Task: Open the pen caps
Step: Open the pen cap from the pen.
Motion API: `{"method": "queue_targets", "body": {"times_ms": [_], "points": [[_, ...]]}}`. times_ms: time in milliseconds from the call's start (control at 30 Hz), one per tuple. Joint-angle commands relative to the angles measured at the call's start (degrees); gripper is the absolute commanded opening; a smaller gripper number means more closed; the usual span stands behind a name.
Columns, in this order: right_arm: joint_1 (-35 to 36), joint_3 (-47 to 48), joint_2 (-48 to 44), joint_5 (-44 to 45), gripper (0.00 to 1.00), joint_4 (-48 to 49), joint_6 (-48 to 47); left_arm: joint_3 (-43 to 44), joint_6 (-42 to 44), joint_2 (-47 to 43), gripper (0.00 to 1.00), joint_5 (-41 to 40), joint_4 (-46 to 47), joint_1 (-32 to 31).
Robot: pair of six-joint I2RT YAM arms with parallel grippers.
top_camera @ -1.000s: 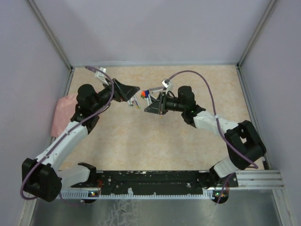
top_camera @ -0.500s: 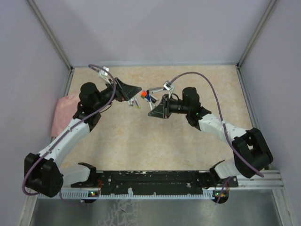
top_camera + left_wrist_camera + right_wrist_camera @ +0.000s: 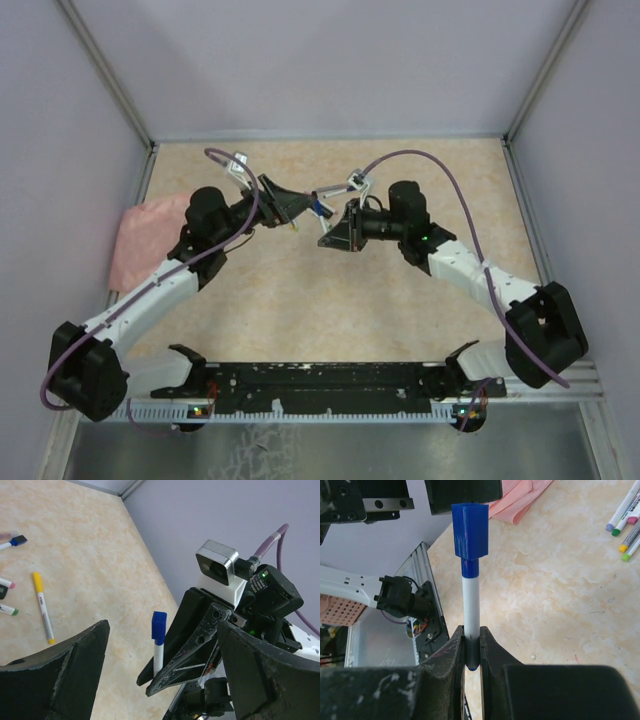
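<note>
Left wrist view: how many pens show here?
5. A blue-capped pen upright in the right pincer; a yellow pen flat on the table; at the left edge, cut off, a dark-capped pen, a pink-tipped pen and a green-tipped pen. More may lie out of frame.

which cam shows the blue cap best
Right wrist: the blue cap stands large and sharp atop the pen clamped in the right gripper. Left wrist shows the cap smaller; the top view gives only a blue speck.
</note>
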Motion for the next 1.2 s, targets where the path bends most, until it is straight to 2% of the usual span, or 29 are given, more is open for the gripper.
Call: {"method": "queue_targets", "body": {"times_ms": [0,200,433,600,700,833,900,1000,1167], "points": [[0.92,2.70,-2.65,1.22,0.00,0.02,-1.51,-0.12,-1.95,-0.04,0.92,-5.09,1.11,-3.13],[1.25,4.95,-0.90,0.37,0.00,-1.07,-2.67,2.02,-1.53,2.65,0.82,-5.73,0.40,-4.69],[2.25,5.09,0.09,1.39,0.00,-0.84,-2.79,1.62,-1.93,3.68,0.62,-5.81,-0.82,-5.08],[3.04,5.08,0.26,1.72,0.00,-2.59,-3.98,1.47,-2.45,4.13,0.61,-5.88,0.28,-5.18],[3.12,5.52,0.47,1.73,0.00,-3.53,-4.73,1.43,-3.17,4.60,0.56,-4.94,1.14,-5.21],[3.25,5.84,0.47,1.71,0.00,-4.24,-5.14,1.34,-3.63,4.91,0.37,-3.92,1.72,-5.28],[3.21,6.04,0.57,1.63,0.00,-5.08,-5.70,1.34,-3.78,5.11,0.20,-3.50,2.26,-5.34],[3.21,6.74,0.66,1.49,0.01,-6.71,-6.70,1.12,-3.90,5.41,0.03,-2.65,4.00,-5.35],[3.17,7.13,-0.30,1.49,0.37,-5.55,-4.99,-0.69,-5.26,5.80,0.01,-0.94,8.33,-5.48]]}}
